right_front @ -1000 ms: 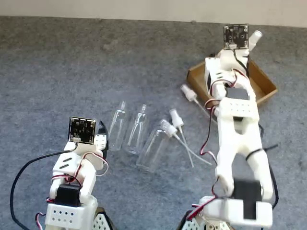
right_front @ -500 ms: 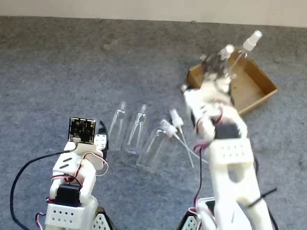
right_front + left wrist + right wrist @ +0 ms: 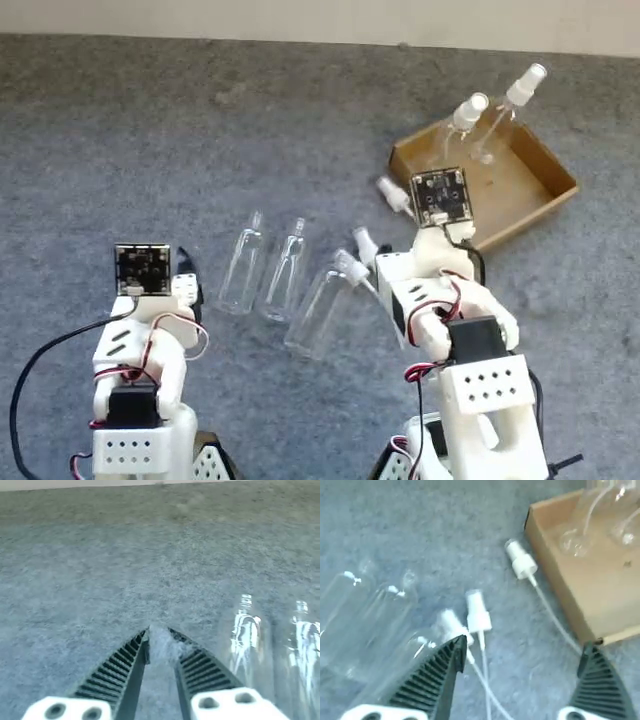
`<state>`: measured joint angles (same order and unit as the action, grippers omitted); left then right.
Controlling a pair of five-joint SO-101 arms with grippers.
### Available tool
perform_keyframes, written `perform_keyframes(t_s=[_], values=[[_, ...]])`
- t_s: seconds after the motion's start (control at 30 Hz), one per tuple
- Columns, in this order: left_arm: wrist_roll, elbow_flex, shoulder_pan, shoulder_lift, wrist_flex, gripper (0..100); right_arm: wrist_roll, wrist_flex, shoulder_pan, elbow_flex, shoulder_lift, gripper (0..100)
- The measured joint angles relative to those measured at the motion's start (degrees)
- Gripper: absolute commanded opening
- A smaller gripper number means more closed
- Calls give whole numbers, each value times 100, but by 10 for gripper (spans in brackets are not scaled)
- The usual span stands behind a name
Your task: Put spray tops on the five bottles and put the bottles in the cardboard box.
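Note:
Three clear uncapped bottles lie on the grey carpet: (image 3: 243,262) two slim ones, (image 3: 285,268) and a larger one (image 3: 322,308). Loose white spray tops lie beside them: one (image 3: 393,193) near the box, two (image 3: 365,245) (image 3: 350,268) by the larger bottle. The cardboard box (image 3: 540,200) holds two bottles with spray tops (image 3: 465,120) (image 3: 510,100). My right gripper (image 3: 524,644) is wide open above the loose spray tops (image 3: 477,612), holding nothing. My left gripper (image 3: 157,632) hangs over bare carpet beside a bottle (image 3: 245,635), fingers a narrow gap apart and empty.
The right arm (image 3: 440,280) stands between the box and the bottles. The left arm (image 3: 145,320) is at the near left. Open carpet stretches across the far left and the far middle. A pale wall edge runs along the back.
The right arm drew back from over the box toward the near side, uncovering two capped bottles in the box. The left arm shifted slightly to the left.

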<state>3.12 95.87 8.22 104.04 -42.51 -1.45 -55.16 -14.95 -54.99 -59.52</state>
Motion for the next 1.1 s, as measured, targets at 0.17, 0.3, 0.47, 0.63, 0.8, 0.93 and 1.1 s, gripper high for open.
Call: perform_keyframes(t_s=[0.17, 0.3, 0.47, 0.63, 0.8, 0.93, 1.1], values=[[0, 0, 167, 0, 35, 6, 79, -273, -290, 211, 0, 9], [0, 0, 404, 0, 35, 6, 88, -273, -501, 237, -9, 12], [0, 0, 633, 0, 79, 6, 721, -273, -501, 246, -9, 14], [0, 0, 642, 0, 105, 6, 993, -273, -501, 738, 176, 51], [0, 0, 642, 0, 105, 6, 1451, -563, -519, 1442, 1231, 152], [0, 0, 642, 0, 105, 6, 1688, -976, -782, 2057, 2356, 212], [0, 0, 624, 0, 105, 6, 2207, -1099, -1125, 2593, 3560, 231]])
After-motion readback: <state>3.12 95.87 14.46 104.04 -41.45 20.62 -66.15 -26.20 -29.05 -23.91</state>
